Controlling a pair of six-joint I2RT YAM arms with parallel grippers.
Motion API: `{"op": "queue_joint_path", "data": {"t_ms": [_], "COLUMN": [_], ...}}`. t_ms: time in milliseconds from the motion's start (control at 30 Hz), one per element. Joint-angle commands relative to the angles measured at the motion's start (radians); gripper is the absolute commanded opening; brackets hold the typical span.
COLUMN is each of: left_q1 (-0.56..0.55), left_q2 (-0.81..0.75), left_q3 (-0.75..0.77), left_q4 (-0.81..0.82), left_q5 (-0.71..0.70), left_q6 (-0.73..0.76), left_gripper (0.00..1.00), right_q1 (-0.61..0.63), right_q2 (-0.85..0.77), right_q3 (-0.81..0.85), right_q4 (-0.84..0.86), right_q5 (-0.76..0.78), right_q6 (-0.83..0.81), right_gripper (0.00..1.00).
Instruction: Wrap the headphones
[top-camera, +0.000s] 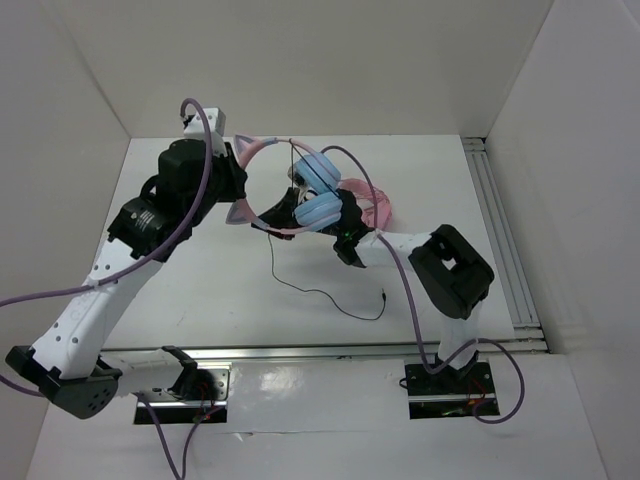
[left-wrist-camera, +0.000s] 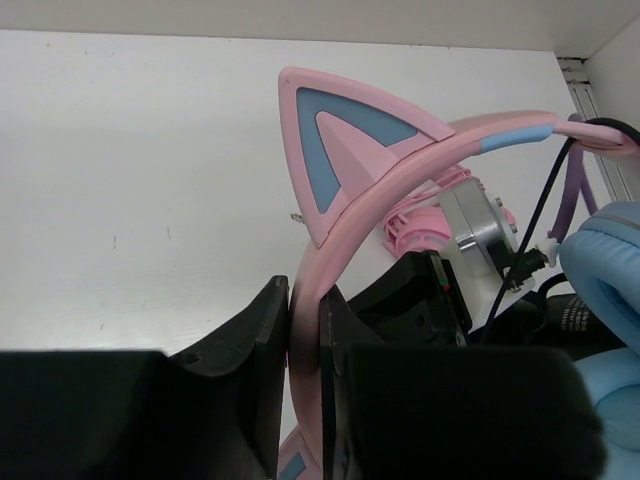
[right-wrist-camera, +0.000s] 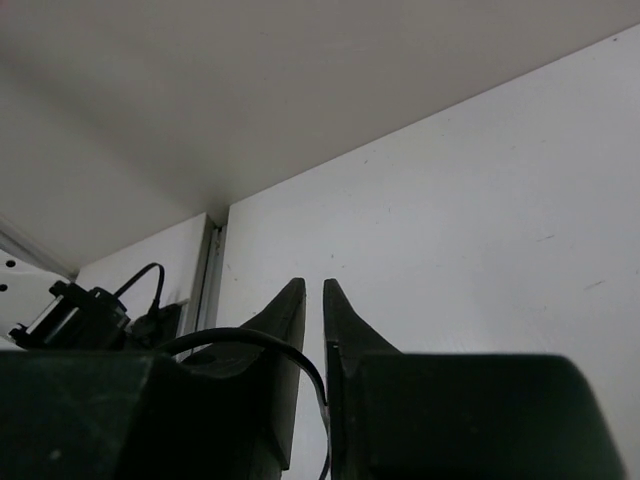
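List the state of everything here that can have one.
headphones, held up by the headband
cable, unwrapped, hanging loose, plug end on the table
left gripper, fingers shut on the headband
right gripper, fingers slightly apart, cable running into the gap
all-pink headphones, lying on the table behind, partly hidden

Headphones (top-camera: 318, 212) above the table (top-camera: 200, 270), their cable (top-camera: 330, 297) down onto it in front, another headset (top-camera: 372, 205) just right.

The right gripper (right-wrist-camera: 314, 285) is holding its black fingers (right-wrist-camera: 280, 335) slightly apart over the white table (right-wrist-camera: 480, 200), a thin black cable (right-wrist-camera: 240, 333) looping across one finger into the gap.
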Motion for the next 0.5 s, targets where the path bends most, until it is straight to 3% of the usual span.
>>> {"op": "queue_joint_path", "data": {"t_ms": [0,233,467], "left_q1": [0.022,0.031,0.04], "left_q2": [-0.053,-0.091,-0.091], "left_q3": [0.004,-0.016,-0.016], "left_q4": [0.299,0.299,0.299], "left_q5": [0.001,0.011,0.029], "left_q6": [-0.142,-0.142,-0.132], "left_gripper": [0.0,0.0,0.0], "right_q1": [-0.013,-0.041,-0.05], "right_q2": [0.07,0.161,0.238], "right_q3": [-0.021,0.002,0.068], "right_q4": [0.205,0.421,0.503], "right_q5": [-0.097,-0.135,-0.157], "right_q6": [0.106,0.266,0.369], "right_gripper": [0.21,0.27,0.31]}}
